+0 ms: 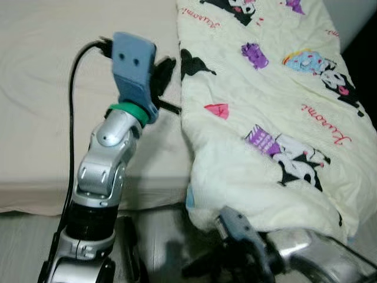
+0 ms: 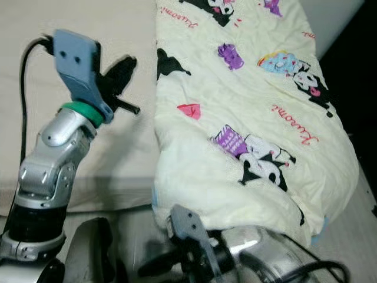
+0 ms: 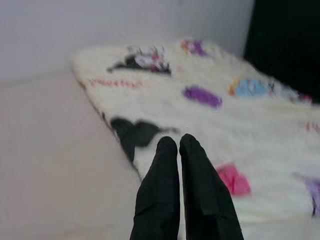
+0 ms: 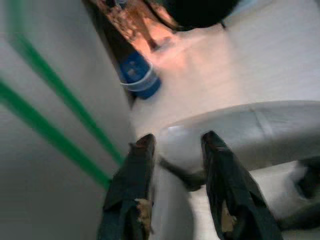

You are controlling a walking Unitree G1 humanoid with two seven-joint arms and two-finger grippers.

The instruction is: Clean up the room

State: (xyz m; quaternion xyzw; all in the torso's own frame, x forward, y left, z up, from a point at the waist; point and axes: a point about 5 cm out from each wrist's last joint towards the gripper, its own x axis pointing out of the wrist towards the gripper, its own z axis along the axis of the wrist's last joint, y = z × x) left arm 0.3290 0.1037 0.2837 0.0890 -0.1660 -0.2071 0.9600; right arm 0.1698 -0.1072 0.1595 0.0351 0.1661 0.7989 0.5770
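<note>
A cream cartoon-print quilt (image 1: 271, 112) covers the right half of the bed (image 1: 53, 118). At centre-left, the left tool (image 3: 179, 145), fingers pressed together, hovers at its edge. The right tool (image 4: 177, 145) hangs low, fingers apart.

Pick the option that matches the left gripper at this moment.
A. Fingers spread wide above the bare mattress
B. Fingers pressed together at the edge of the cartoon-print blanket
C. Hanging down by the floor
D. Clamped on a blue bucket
B. In the left wrist view the left gripper has its two black fingers pressed side by side, holding nothing, right at the edge of the cream cartoon-print blanket lying on the bed.
</note>
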